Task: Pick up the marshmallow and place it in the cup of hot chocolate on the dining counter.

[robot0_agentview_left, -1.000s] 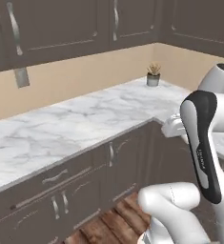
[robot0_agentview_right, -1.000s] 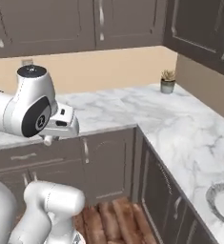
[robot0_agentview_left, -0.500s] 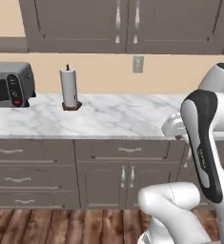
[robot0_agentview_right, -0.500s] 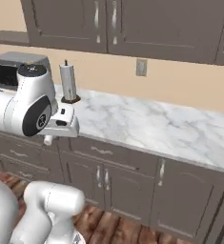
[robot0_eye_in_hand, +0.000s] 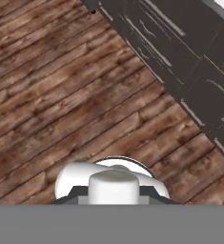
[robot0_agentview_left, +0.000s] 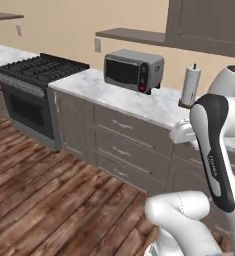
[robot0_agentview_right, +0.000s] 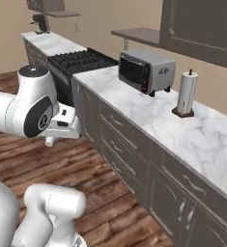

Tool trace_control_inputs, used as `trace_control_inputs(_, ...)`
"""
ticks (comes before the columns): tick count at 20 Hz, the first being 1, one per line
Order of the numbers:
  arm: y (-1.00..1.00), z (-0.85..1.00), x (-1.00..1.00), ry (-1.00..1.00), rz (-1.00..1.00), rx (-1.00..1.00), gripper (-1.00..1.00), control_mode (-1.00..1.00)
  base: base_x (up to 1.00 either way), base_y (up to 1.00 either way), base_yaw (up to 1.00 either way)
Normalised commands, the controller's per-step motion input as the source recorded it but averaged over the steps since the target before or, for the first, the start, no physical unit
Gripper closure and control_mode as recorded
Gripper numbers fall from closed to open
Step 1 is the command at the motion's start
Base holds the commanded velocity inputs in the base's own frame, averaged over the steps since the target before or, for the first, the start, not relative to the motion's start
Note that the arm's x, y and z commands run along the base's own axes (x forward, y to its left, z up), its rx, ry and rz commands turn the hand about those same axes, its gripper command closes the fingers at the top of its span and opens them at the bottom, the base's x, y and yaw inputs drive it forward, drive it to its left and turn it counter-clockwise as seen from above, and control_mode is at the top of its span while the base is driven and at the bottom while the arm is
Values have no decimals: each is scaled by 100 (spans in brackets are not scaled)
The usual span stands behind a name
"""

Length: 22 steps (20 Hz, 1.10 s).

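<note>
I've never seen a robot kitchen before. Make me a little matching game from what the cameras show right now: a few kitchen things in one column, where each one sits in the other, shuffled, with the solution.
Things:
1. toaster oven
2. paper towel roll
3. stove
4. wooden floor

Places:
A. standing upright on the marble counter, on the side of the toaster oven away from the stove
B. set between two stretches of counter, with an oven door below
C. stretching out below the cabinet fronts
D. on the marble counter, between the stove and the paper towel roll

Pairs: 1-D, 2-A, 3-B, 4-C
</note>
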Motion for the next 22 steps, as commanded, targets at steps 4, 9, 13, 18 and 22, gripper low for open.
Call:
trace_control_inputs(4, 0, 0, 0, 0, 0, 0, 100, 100, -7, 51, 94)
trace_control_inputs(9, 0, 0, 0, 0, 0, 0, 100, 100, 39, 61, 68)
trace_control_inputs(13, 0, 0, 0, 0, 0, 0, 100, 100, 74, 50, 50)
trace_control_inputs(18, 0, 0, 0, 0, 0, 0, 100, 100, 60, 32, 43)
trace_control_inputs(22, 0, 0, 0, 0, 0, 0, 100, 100, 47, 35, 45)
